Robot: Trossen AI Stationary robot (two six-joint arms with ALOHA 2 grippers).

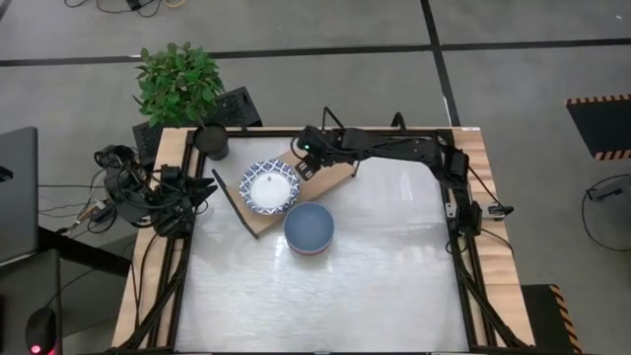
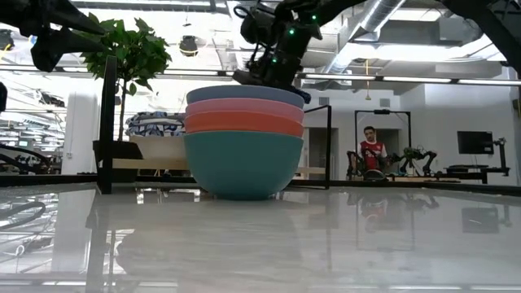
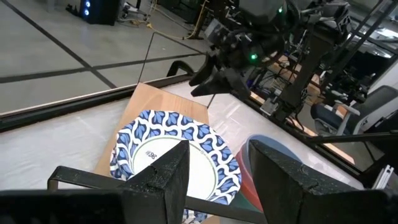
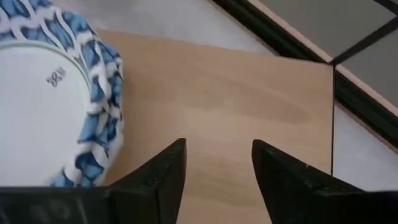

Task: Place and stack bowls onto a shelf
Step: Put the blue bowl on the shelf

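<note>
A stack of blue-patterned, white-centred bowls [image 1: 270, 187] rests by its base on the left part of the light-wood shelf [image 1: 254, 223]. On the tabletop just in front of the shelf, a nested stack of plain bowls [image 1: 310, 229] stands on its base: teal at the bottom [image 2: 242, 163], then orange-red, pink, and blue on top. My right gripper [image 1: 308, 164] hovers open over the bare board [image 4: 249, 93], right of the patterned bowls [image 4: 43, 93]. My left gripper [image 3: 217, 168] waits open near the table's left edge, facing the patterned stack [image 3: 177, 152].
A potted plant [image 1: 178, 81] stands at the table's far left corner. Cables lie bundled beside the left arm [image 1: 123, 182]. The pale tabletop [image 1: 375, 286] stretches toward the near edge. A person [image 2: 372, 151] stands far behind.
</note>
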